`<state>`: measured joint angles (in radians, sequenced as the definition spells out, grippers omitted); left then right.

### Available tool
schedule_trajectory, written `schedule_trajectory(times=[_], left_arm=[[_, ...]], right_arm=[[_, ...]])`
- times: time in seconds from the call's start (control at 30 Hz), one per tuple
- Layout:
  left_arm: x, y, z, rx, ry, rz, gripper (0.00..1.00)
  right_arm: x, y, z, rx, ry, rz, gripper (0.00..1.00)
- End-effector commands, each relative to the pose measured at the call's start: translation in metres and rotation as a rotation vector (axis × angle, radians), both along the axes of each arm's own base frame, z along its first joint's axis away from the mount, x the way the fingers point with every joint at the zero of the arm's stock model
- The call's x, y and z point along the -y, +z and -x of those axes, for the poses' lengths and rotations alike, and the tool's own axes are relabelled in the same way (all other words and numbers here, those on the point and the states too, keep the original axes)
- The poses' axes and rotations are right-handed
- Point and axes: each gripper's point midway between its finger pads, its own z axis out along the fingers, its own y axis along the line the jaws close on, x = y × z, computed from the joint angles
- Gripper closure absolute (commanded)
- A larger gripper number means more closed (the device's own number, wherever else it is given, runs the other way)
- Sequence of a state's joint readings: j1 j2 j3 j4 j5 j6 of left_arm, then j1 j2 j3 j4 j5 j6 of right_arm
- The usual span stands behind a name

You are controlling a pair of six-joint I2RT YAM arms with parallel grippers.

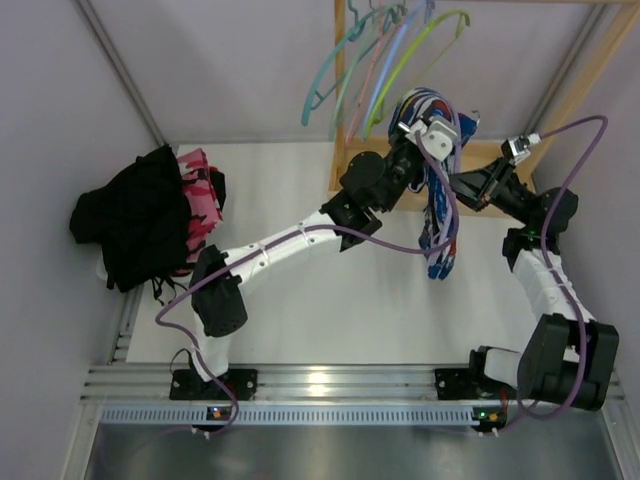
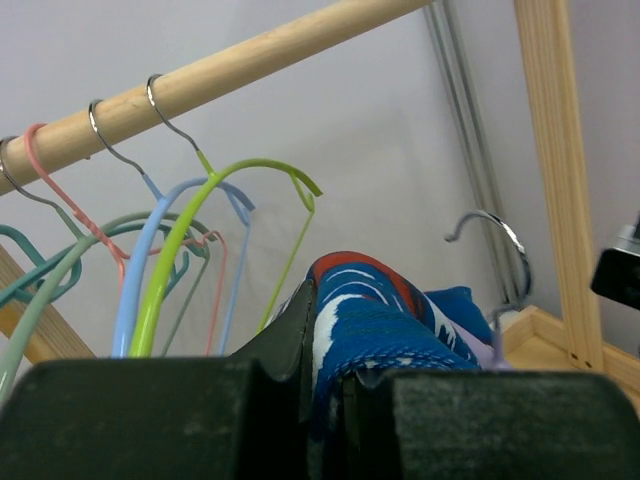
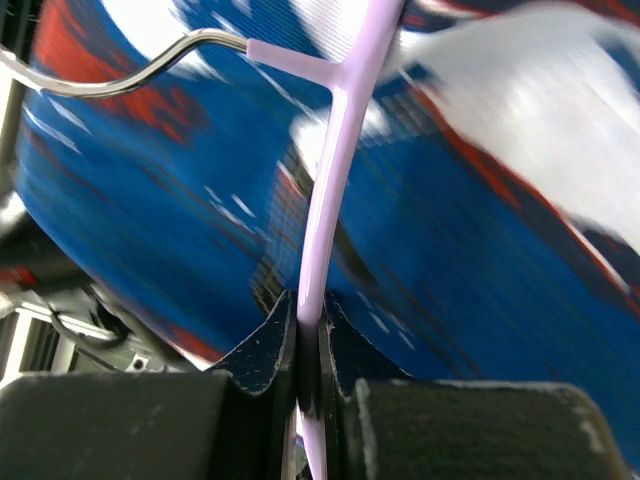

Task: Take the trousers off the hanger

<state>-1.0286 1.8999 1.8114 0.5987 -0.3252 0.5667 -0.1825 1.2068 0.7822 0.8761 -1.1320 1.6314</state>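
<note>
Being clamped in the left gripper (image 2: 322, 365), the blue-patterned trousers (image 2: 385, 320) are being held aloft beside the wooden rack (image 2: 550, 180) while the lilac hanger (image 3: 335, 170) is being pinched by the right gripper (image 3: 310, 345), likely for pulling them apart.

Lime, blue, pink and teal hangers (image 2: 250, 163) hang from a wooden rod (image 2: 250, 57) beyond a white table (image 1: 330, 300).

We have a left arm (image 1: 290, 245) and a right arm (image 1: 545, 280), white links with black joints. A purple cable (image 1: 170, 300) loops along each. Our left claw (image 2: 325, 380) and right claw (image 3: 310, 350) are matte black. A green light (image 1: 487, 413) shows at five o'clock.
</note>
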Motion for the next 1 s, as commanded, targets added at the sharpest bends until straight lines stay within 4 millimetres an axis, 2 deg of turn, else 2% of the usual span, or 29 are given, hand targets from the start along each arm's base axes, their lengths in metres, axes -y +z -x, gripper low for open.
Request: schedule_trajectory(times=[0.0, 0.07, 0.13, 0.17, 0.27, 0.37, 0.43, 0.47, 0.5, 0.53, 0.6, 0.67, 0.77, 0.83, 0.87, 0.9, 0.97], left_arm=[[-0.123, 0.190, 0.049, 0.346, 0.042, 0.502, 1.00], [-0.129, 0.197, 0.047, 0.365, 0.053, 0.505, 1.00], [-0.135, 0.206, 0.048, 0.388, 0.054, 0.519, 1.00], [-0.137, 0.209, 0.048, 0.392, 0.058, 0.520, 1.00], [-0.142, 0.218, 0.053, 0.413, 0.045, 0.537, 1.00], [-0.144, 0.225, 0.058, 0.419, 0.024, 0.552, 1.00], [-0.149, 0.233, 0.061, 0.423, 0.016, 0.574, 1.00], [-0.150, 0.235, 0.063, 0.427, 0.013, 0.580, 1.00], [-0.153, 0.242, 0.066, 0.431, 0.004, 0.589, 1.00], [-0.156, 0.245, 0.068, 0.436, 0.000, 0.596, 1.00], [-0.159, 0.251, 0.074, 0.451, -0.015, 0.608, 1.00], [-0.161, 0.254, 0.077, 0.447, -0.026, 0.609, 1.00], [-0.166, 0.253, 0.075, 0.411, -0.020, 0.624, 1.00], [-0.162, 0.244, 0.071, 0.380, -0.028, 0.613, 1.00], [-0.172, 0.248, 0.077, 0.373, -0.028, 0.627, 1.00], [-0.161, 0.234, 0.070, 0.322, -0.051, 0.607, 1.00], [-0.155, 0.218, 0.070, 0.236, -0.090, 0.559, 1.00]], right_arm=[[0.007, -0.028, 0.006, 0.005, 0.054, 0.037, 1.00], [0.014, -0.028, 0.006, 0.049, 0.048, 0.029, 1.00], [0.020, -0.030, 0.003, -0.005, 0.056, -0.026, 1.00], [0.020, -0.026, 0.009, 0.061, 0.061, -0.019, 1.00], [0.025, -0.028, 0.008, 0.039, 0.085, -0.070, 1.00], [0.030, -0.035, -0.001, -0.015, 0.065, -0.078, 1.00], [0.033, -0.040, -0.007, 0.017, 0.014, -0.033, 1.00], [0.037, -0.053, -0.019, -0.110, -0.012, -0.056, 1.00], [0.039, -0.056, -0.021, -0.043, -0.052, 0.011, 1.00], [0.041, -0.069, -0.028, -0.150, -0.073, 0.002, 1.00], [0.043, -0.067, -0.032, -0.087, -0.103, 0.085, 1.00], [0.043, -0.065, -0.033, -0.090, -0.105, 0.096, 1.00], [0.043, -0.063, -0.034, -0.091, -0.100, 0.095, 1.00], [0.045, -0.064, -0.034, -0.095, -0.111, 0.095, 1.00], [0.046, -0.065, -0.035, -0.092, -0.114, 0.099, 1.00], [0.046, -0.065, -0.035, -0.092, -0.116, 0.101, 1.00], [0.046, -0.066, -0.035, -0.096, -0.117, 0.102, 1.00]])
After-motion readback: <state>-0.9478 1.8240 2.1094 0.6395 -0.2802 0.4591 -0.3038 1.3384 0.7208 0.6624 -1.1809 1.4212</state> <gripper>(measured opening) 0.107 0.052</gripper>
